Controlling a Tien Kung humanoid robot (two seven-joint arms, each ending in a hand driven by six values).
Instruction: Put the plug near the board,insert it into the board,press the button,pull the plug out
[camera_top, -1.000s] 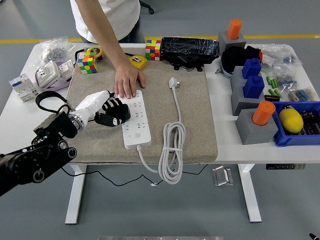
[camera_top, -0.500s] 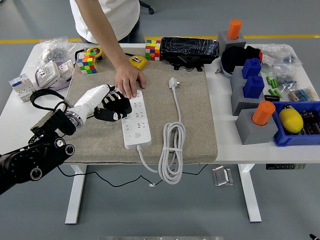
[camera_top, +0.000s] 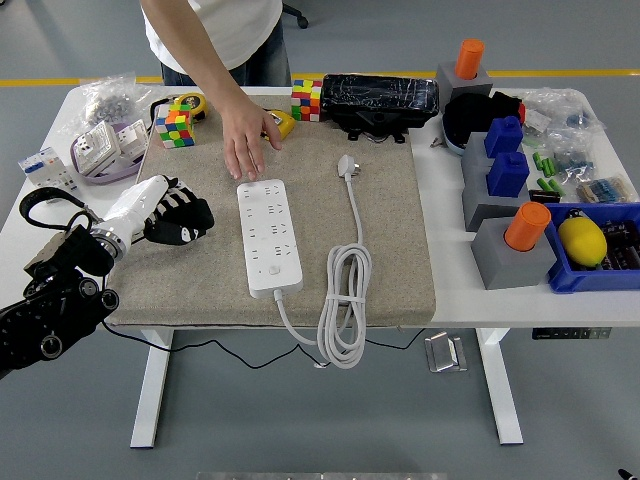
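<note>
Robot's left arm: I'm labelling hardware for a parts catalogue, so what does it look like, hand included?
The left arm is black with round joint housings and a looping black cable. A white wrist section leads to the left hand, black with white markings.

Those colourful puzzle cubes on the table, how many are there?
2. One puzzle cube sits at the mat's far left corner; the other puzzle cube stands at the far edge, left of the black case. Clutter could hide more.
</note>
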